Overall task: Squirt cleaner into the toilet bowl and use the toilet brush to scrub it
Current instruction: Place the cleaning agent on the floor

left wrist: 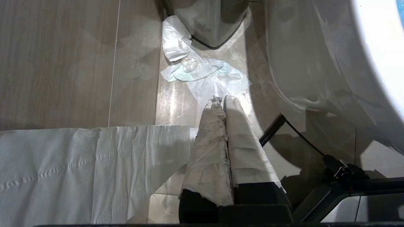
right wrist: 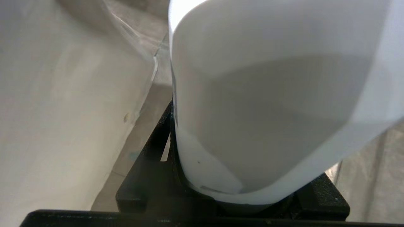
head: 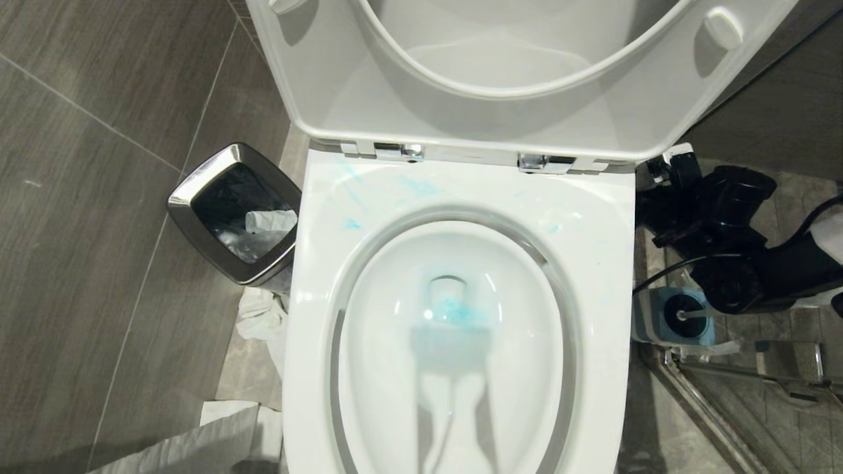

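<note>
Teal cleaner (head: 454, 311) already tints the water and streaks the toilet bowl (head: 596, 263) rim at 11 o'clock. You judge squirting is finished. Your right gripper (right wrist: 240, 176), low at the bowl's 1 to 2 o'clock, clamps a smooth white container (right wrist: 268, 94). Next: set it down, take the brush (head: 685, 317) from its holder (head: 649, 322). Left gripper (left wrist: 222, 101) hangs closed, empty, by floor tissue (left wrist: 202, 74).

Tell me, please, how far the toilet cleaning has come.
Done: blue cleaner tints the water in the bowl and streaks its rim. In hand: the right pincer grips a white container beside the bowl. Left to do: the scrubbing; the brush sits in its holder on the floor, untouched. The left pincer is shut and idle above the floor.
</note>
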Robot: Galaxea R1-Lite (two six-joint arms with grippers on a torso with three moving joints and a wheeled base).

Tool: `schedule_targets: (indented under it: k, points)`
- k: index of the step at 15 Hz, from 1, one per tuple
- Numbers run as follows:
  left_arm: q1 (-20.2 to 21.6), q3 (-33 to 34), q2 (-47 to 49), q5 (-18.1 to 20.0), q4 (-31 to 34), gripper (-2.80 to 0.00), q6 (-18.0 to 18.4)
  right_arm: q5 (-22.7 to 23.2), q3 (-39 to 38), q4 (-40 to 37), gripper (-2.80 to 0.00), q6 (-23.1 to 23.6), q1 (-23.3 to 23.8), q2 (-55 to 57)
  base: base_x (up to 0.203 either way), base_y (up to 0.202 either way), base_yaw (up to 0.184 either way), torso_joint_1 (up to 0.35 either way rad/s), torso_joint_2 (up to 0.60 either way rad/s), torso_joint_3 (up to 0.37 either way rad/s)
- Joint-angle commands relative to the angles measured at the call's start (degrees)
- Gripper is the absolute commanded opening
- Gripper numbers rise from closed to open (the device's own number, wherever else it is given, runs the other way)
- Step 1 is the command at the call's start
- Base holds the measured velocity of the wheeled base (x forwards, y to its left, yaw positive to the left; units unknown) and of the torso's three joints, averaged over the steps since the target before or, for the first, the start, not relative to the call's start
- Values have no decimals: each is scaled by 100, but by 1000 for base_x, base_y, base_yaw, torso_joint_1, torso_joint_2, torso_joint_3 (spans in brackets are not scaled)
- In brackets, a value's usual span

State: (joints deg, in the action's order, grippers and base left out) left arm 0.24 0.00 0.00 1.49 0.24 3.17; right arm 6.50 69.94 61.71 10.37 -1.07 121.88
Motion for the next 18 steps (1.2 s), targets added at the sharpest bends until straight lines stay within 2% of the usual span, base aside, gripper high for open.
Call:
schedule_targets:
  k: [1, 12, 15, 18]
  points:
    - [2, 9, 9, 1, 3, -280, 8, 9, 37, 34, -280, 9, -16, 29, 0, 0, 0, 6, 7, -34]
    - [2, 9, 9, 1, 11, -280, 52, 9, 204, 17, -280, 53, -33, 11, 0, 0, 0, 2, 1, -128]
    - [2, 9, 9, -8, 11, -280, -127, 18, 230, 40, -280, 62, -33, 37, 0, 0, 0, 1, 1, -22]
    - [2, 9, 9, -8, 11, -280, -141, 27, 239, 172, -280, 71, -33, 125, 0, 0, 0, 0, 0, 0]
